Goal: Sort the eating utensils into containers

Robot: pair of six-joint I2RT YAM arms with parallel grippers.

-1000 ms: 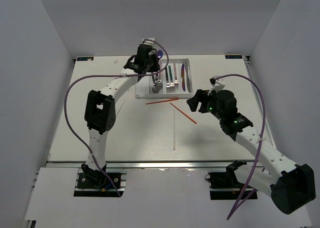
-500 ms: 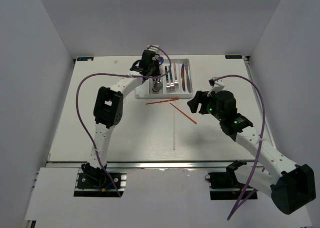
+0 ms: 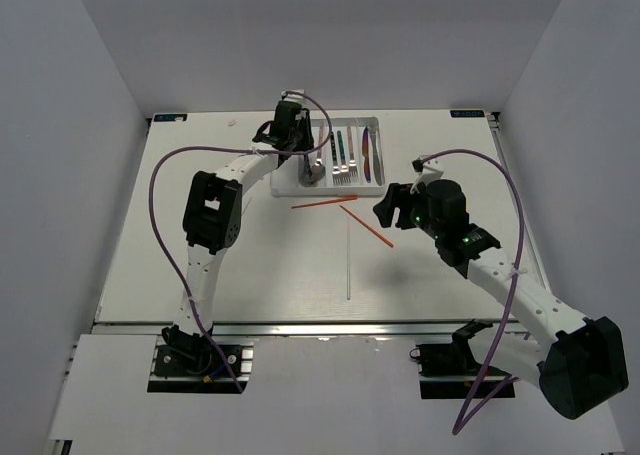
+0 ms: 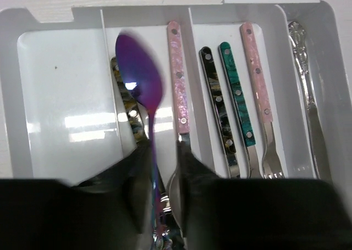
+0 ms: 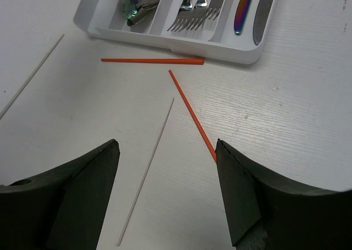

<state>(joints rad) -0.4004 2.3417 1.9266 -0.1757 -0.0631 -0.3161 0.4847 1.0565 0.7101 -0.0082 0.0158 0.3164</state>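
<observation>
The white divided tray (image 3: 377,125) sits at the back of the table. My left gripper (image 3: 305,140) hovers over its left compartments. In the left wrist view its fingers (image 4: 164,167) stand a little apart. The iridescent purple spoon (image 4: 138,79) lies between them against the left finger, blurred, over the tray (image 4: 60,96). My right gripper (image 3: 385,207) is open and empty above the table. Its jaws (image 5: 166,145) are well above a red-orange chopstick (image 5: 191,112) and a thin white chopstick (image 5: 146,170).
A pink-handled spoon (image 4: 177,85), three forks (image 4: 237,96) and a silver knife (image 4: 308,90) lie in the tray. A second orange chopstick (image 5: 152,60) lies along the tray's near rim (image 5: 165,41). Another white chopstick (image 5: 30,85) lies at the left.
My left gripper has come down over the tray, and the purple spoon no longer sticks out beyond it. My right gripper has come down slightly.
</observation>
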